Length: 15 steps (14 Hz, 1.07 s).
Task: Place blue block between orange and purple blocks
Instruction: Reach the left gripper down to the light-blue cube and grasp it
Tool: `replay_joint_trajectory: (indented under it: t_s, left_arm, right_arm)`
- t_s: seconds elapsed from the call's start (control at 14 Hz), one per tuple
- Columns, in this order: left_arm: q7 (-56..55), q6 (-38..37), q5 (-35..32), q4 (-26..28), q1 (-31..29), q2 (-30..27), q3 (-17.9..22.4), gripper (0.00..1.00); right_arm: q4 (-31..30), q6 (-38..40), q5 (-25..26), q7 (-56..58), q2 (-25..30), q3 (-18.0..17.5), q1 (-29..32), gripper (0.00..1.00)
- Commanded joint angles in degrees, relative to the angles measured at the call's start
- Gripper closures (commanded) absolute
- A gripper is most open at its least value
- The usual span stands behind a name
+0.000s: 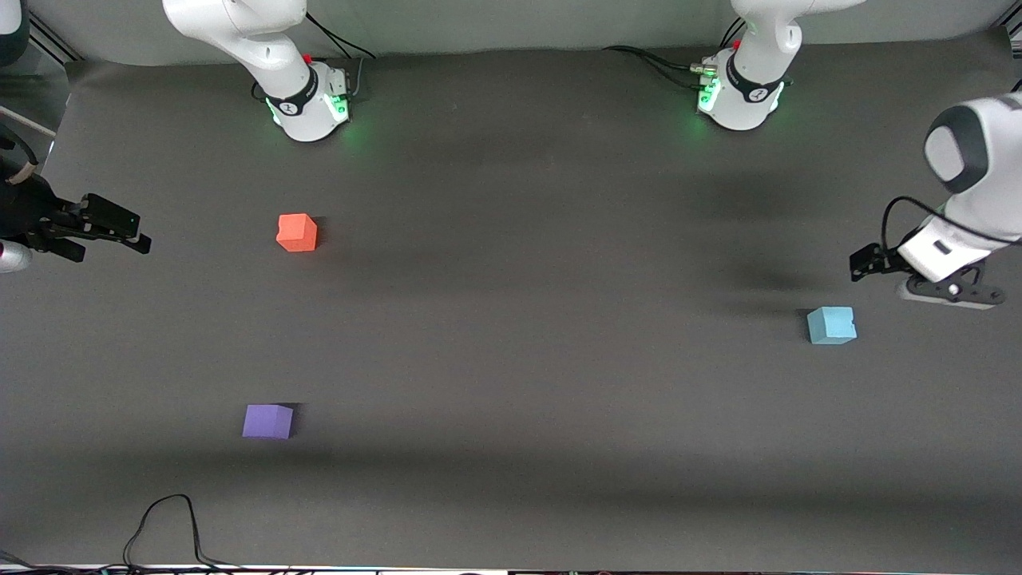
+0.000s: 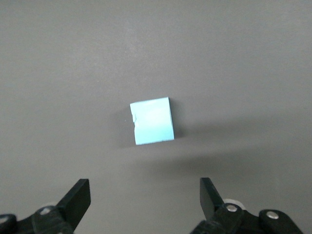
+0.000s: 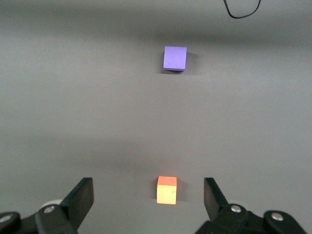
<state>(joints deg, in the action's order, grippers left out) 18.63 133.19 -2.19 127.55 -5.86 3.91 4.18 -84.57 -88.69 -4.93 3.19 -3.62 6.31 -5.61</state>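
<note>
Although nothing is yet held, the blue block [image 1: 831, 325] lies on the grey table [image 1: 511, 359] toward the left arm's end, well apart from the other two cubes. Taking the blue block as reference: the orange block [image 1: 297, 232] sits toward the right arm's end and farther from the front camera; the purple block [image 1: 268, 421] sits toward that same end and nearer the front camera. The left gripper [image 2: 145, 197] hovers near the blue block, fingers spread wide, empty. The right gripper [image 3: 148, 197] hangs at the right arm's end, over the table near the orange block, likewise spread and empty; that arm appears to wait. Judgement: the block looks matte, foam-like, light and slightly yielding, unlikely to slip. Best taken across two opposite flat faces at mid-height, with moderate squeeze.
</note>
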Motion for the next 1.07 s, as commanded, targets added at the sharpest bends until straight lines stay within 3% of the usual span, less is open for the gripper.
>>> replay_joint_trajectory:
  t_s: [0.0, 0.43, 0.86, 0.93, 1.0]
  left_arm:
    - [1.1, 5.0, -0.7, -0.4, 0.3, 5.1, 0.2, 0.0]
    - [1.2, 13.2, 0.1, -0.4, 0.4, 13.9, 0.1, 0.0]
    - [1.1, 17.5, 0.3, -0.8, 0.5, 18.8, 0.0, 0.0]
    - [1.1, 17.5, 0.3, -1.0, 0.5, 19.1, 0.0, 0.02]
    - [1.1, 17.5, 0.3, -1.2, 0.4, 19.1, -0.1, 0.12]
  right_arm:
    - [0.6, -0.4, 0.3, -0.7, -0.2, 0.0, -0.4, 0.0]
    - [0.4, -0.7, 0.3, -0.6, -0.4, -0.2, -0.5, 0.0]
    - [0.3, -0.7, 0.3, -0.6, -0.5, -0.2, -0.5, 0.0]
    - [0.3, -0.7, 0.3, -0.5, -0.5, -0.2, -0.5, 0.0]
    - [0.3, -0.7, 0.3, -0.4, -0.5, -0.2, -0.5, 0.0]
